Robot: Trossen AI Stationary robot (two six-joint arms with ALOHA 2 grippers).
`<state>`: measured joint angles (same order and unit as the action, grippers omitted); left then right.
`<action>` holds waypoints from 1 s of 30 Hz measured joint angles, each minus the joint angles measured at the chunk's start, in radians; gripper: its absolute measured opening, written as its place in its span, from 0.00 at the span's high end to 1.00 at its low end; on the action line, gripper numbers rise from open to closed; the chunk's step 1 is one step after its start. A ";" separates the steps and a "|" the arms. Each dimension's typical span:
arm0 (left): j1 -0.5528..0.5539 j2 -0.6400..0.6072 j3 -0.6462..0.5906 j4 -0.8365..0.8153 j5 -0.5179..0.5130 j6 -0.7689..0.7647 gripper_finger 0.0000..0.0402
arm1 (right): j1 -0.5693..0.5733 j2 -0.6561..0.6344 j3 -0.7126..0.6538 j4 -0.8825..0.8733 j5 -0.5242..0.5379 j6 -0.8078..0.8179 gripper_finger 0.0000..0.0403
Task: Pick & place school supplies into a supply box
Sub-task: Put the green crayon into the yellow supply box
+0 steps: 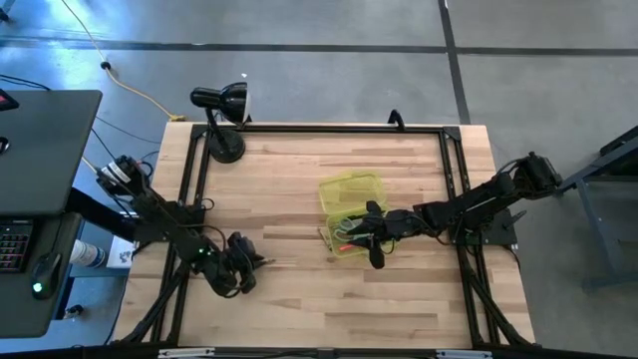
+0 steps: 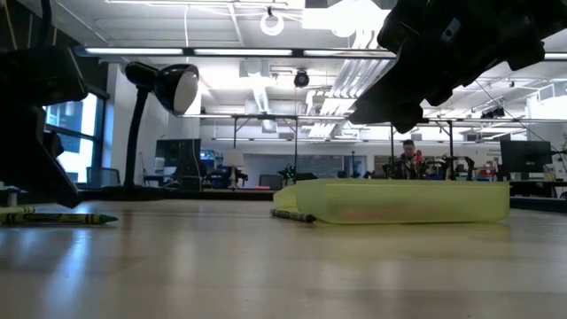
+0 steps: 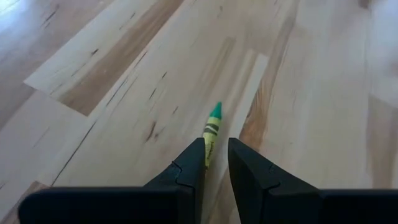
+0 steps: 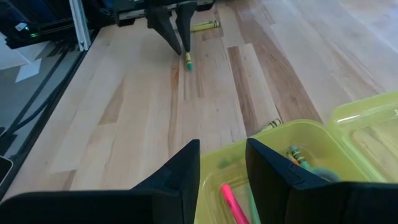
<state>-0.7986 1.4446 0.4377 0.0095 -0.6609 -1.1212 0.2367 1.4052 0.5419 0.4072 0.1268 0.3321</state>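
Observation:
A green crayon [image 3: 214, 118] lies level on the table [image 1: 299, 309] at the near left, tip toward the right edge. My left gripper [image 3: 216, 144] slants down over it, fingers narrowly open and astride it; its rear is hidden under them. A second crayon [image 4: 205, 26] lies just beyond. The yellow-green supply box [image 1: 349, 214] rests mid-table, lid [image 1: 351, 187] folded back, with a pink marker [image 4: 233, 202] and green items [image 4: 298, 155] inside. My right gripper [image 4: 222, 163] hovers open over the box's left end, holding nothing. My left gripper's fingers lie along the crayon, slanting down from the table's left. The crayon runs close beside one finger [image 3: 196, 155], and bare wood shows between it and the other finger. Whether that finger touches the crayon I cannot tell. The crayon stays flat on the table.
Another crayon [image 4: 270, 124] lies on the table against the box's outer wall. A black desk lamp [image 1: 221, 115] stands at the far left corner. Black frame rails [image 1: 454, 179] run along the table's sides. Bare wood stretches between the two grippers.

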 joint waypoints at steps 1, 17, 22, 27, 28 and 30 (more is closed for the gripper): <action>0.000 0.006 0.000 0.000 0.001 0.001 0.75 | 0.000 0.000 0.000 0.000 0.000 0.000 0.73; 0.000 0.157 0.002 0.110 -0.048 -0.059 0.75 | 0.000 0.000 0.000 0.000 0.000 0.002 0.73; -0.002 0.246 0.004 0.211 -0.092 -0.078 0.75 | 0.000 0.000 0.000 -0.001 -0.007 0.002 0.73; -0.011 0.284 0.003 0.260 -0.111 -0.114 0.75 | 0.000 0.000 0.000 -0.010 -0.032 0.000 0.73; -0.019 0.284 0.003 0.258 -0.113 -0.114 0.75 | 0.000 0.000 0.000 -0.011 -0.032 0.001 0.73; -0.036 0.287 0.004 0.246 -0.122 -0.115 0.75 | 0.000 0.000 0.000 -0.014 -0.032 0.003 0.73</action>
<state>-0.8348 1.7316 0.4413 0.2551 -0.7828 -1.2357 0.2367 1.4052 0.5419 0.3931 0.0944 0.3351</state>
